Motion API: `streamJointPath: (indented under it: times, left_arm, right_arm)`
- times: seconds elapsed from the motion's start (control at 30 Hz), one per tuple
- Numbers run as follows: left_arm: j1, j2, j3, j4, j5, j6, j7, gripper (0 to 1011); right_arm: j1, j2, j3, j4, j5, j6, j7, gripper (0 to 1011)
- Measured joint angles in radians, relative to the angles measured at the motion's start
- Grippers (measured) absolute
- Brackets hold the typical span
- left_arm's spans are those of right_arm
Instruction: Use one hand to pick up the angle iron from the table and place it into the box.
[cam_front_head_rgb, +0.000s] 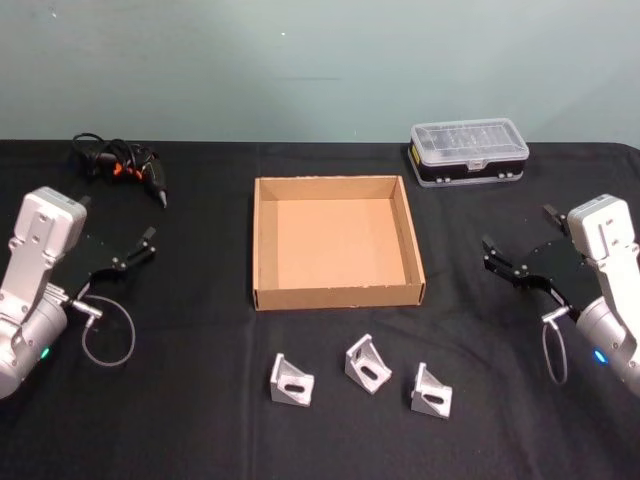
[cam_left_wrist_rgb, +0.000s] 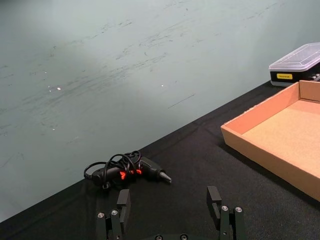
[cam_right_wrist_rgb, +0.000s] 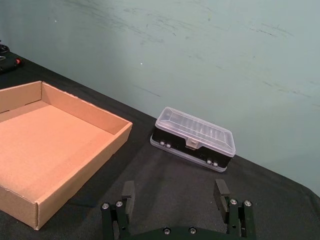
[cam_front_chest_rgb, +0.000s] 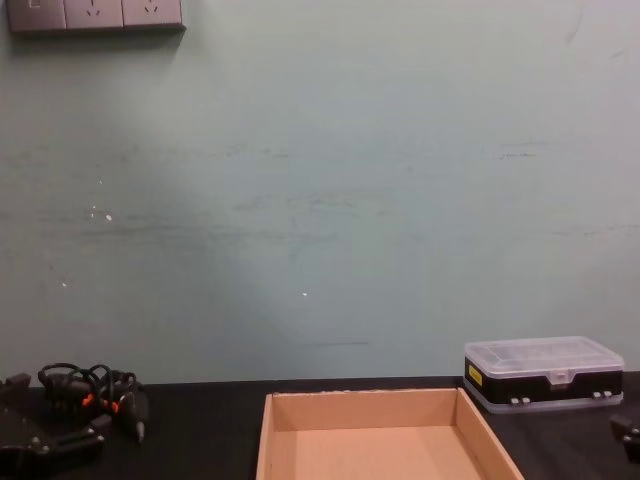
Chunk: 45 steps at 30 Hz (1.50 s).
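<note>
Status from my end:

- Hands: 2. Left hand (cam_front_head_rgb: 135, 250) hovers over the left side of the desk (cam_front_head_rgb: 200, 420), well left of the box (cam_front_head_rgb: 338, 243). Its fingers (cam_left_wrist_rgb: 123, 200) are spread apart with nothing between them.
- Right hand (cam_front_head_rgb: 517, 237) hovers over the right side of the desk, right of the box and on my side of the case (cam_front_head_rgb: 468, 152). Its fingers (cam_right_wrist_rgb: 128, 192) are spread too, nothing gripped.
- Angle irons: I count 3, all silver-grey and each with a slot in its face. They sit in a loose row on the desk, just on my side of the box's near wall and outside it.
- Left iron (cam_front_head_rgb: 290, 381), middle iron (cam_front_head_rgb: 368, 363) and right iron (cam_front_head_rgb: 431, 390) are apart from each other, none touching. The middle iron sits slightly closer to the box than the other two. All three are well apart from both hands.
- Box: 1. Tan cardboard, open top, low walls, mid-desk, bare cardboard floor showing.
- Case: 1. Black with a clear lid, lid down, at the far right of the desk near the wall, beyond the box's far right corner and not touching it.
- Cable bundle (cam_front_head_rgb: 120, 163): 1. Black with orange marks, far left of the desk, beyond the left hand.
</note>
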Motion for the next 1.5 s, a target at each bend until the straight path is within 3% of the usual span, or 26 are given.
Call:
streamJointPath:
  times: [1.5]
  left_arm:
    - [0.0, 0.0, 0.0, 0.0, 0.0, 0.0, 0.0, 1000]
  right_arm:
    - [0.0, 0.0, 0.0, 0.0, 0.0, 0.0, 0.0, 1003]
